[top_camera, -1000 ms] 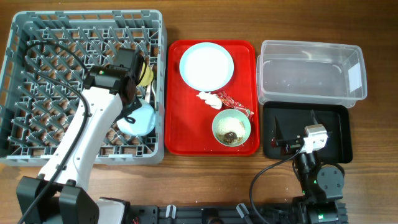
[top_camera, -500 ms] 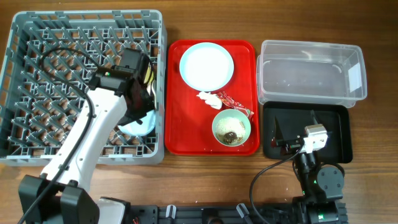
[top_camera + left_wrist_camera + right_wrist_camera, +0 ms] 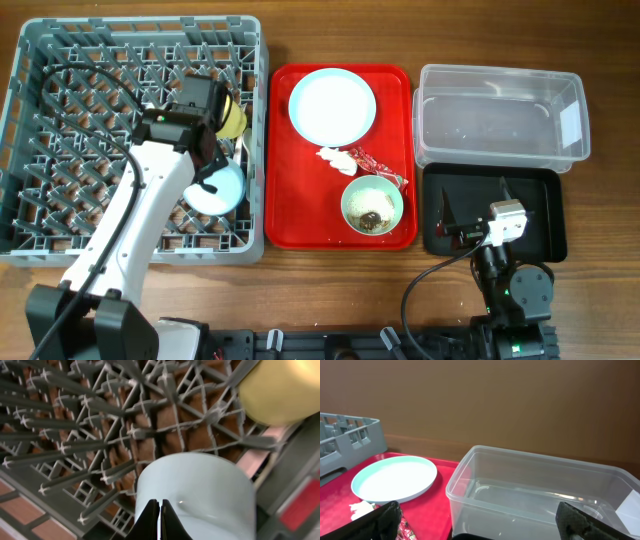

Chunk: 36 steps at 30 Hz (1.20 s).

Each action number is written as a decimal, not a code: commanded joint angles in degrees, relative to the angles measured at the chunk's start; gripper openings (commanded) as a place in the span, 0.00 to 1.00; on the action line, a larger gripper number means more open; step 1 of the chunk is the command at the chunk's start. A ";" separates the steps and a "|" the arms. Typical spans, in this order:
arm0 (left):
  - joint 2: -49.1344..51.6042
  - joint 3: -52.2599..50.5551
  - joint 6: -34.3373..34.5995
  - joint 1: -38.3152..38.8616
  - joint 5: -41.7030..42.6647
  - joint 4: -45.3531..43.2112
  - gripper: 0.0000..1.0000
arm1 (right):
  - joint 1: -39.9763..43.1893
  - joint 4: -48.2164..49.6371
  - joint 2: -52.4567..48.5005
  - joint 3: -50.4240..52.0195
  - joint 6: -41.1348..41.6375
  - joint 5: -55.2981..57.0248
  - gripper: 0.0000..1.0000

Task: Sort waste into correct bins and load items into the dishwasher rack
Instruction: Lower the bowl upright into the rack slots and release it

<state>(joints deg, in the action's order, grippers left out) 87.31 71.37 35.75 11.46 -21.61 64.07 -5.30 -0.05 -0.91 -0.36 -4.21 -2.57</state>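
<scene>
Layout from overhead: dishwasher rack [image 3: 140,25] at left of table [image 3: 600,40], red tray [image 3: 285,230] middle, clear tub [image 3: 500,72] and black tray [image 3: 545,225] right. On red tray: plate [image 3: 332,105], tissue [image 3: 330,154], wrapper [image 3: 372,165], scrap-filled bowl [image 3: 372,205]. Left wrist and overhead views show left tool [image 3: 160,510]: pressed together, nothing held, tips over upturned bowl [image 3: 200,495] in rack, contact unclear; yellow cup [image 3: 280,390] just beside. Right wrist view: right tool [image 3: 480,522] spread wide, empty, facing clear tub; overhead puts it above black tray.

Closed left gripper [image 3: 160,518] above pale bowl [image 3: 210,495], pegged grey rack [image 3: 100,435], blurred, probably a yellow cup [image 3: 282,387]
</scene>
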 commanded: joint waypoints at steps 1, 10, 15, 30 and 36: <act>-1.99 1.51 0.92 -0.20 -0.39 -1.55 0.04 | 0.28 0.13 0.11 0.07 -0.28 -0.52 1.00; -3.26 1.49 0.68 -0.13 9.25 3.08 0.04 | 0.28 0.13 0.11 0.07 -0.31 -0.52 1.00; -2.86 -1.14 0.68 -0.13 9.79 2.60 0.04 | 0.28 0.13 0.11 0.07 -0.31 -0.52 1.00; -2.75 -4.96 0.70 -0.13 6.54 -4.28 0.04 | 0.28 0.13 0.11 0.07 -0.31 -0.52 1.00; -2.75 -9.27 0.70 -0.13 4.83 -9.40 0.04 | 0.28 0.13 0.11 0.07 -0.31 -0.52 1.00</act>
<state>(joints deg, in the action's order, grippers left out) 85.17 64.62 35.92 11.46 -13.96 56.31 -5.30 -0.05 -0.91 -0.36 -4.21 -2.57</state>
